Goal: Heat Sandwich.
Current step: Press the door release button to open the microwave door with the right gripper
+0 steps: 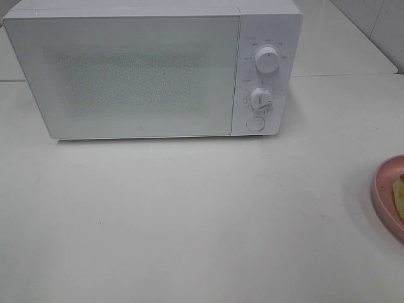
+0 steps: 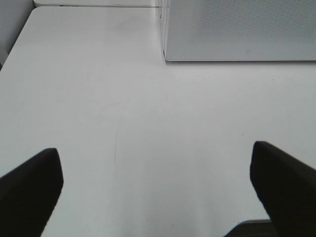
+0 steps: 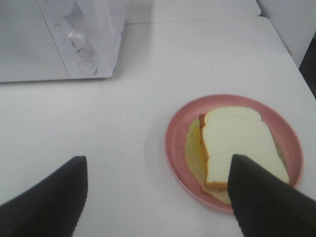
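Job barely begun: microwave (image 1: 126, 76) shut, sandwich (image 3: 237, 143) on its plate (image 3: 173, 143). Left gripper (image 2: 157, 185) and right gripper (image 3: 158, 197) hang spread, empty; I'd open the microwave first.

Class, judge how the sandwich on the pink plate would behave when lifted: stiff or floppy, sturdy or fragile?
The sandwich looks like soft white bread, so it would probably squash under a pinch. Its layers sit offset, with yellow filling showing, so they may slide apart.
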Tool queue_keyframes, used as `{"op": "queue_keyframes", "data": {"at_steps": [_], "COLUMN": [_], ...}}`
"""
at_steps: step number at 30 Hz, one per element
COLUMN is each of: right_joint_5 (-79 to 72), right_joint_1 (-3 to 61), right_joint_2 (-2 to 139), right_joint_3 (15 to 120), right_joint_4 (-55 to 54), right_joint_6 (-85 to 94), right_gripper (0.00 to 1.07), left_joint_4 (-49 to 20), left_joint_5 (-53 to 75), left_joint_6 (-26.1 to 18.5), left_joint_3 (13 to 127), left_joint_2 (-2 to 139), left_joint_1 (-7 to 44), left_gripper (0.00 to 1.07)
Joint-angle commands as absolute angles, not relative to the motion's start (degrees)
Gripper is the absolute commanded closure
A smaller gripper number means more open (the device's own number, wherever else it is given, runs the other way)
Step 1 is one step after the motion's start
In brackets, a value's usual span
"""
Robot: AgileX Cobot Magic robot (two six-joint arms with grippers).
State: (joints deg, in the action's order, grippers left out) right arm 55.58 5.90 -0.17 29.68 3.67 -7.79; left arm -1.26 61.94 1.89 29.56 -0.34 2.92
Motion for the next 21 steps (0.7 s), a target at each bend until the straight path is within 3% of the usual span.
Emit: {"op": "queue_keyframes", "data": {"at_steps": [1,21], "right_joint_5": [51.6,32.4], "right_joint_1": [5.7,5.7], "right_joint_2": [1.5,22.5], "right_joint_3": [31.0,30.9], "right_joint_4": [3.8,3.8], "right_joint_6": [-7.3,-7.3], "right_gripper": [0.32,0.32], "left_joint_4": [-1.4,-1.4], "left_joint_5": [61.3,61.3], "left_joint_6": [2.0,2.0], "left_joint_3": [29.5,29.5], "left_joint_2": [-1.8,-1.7], "left_joint_1": [3.2,3.2], "left_gripper": [0.09,0.09]}}
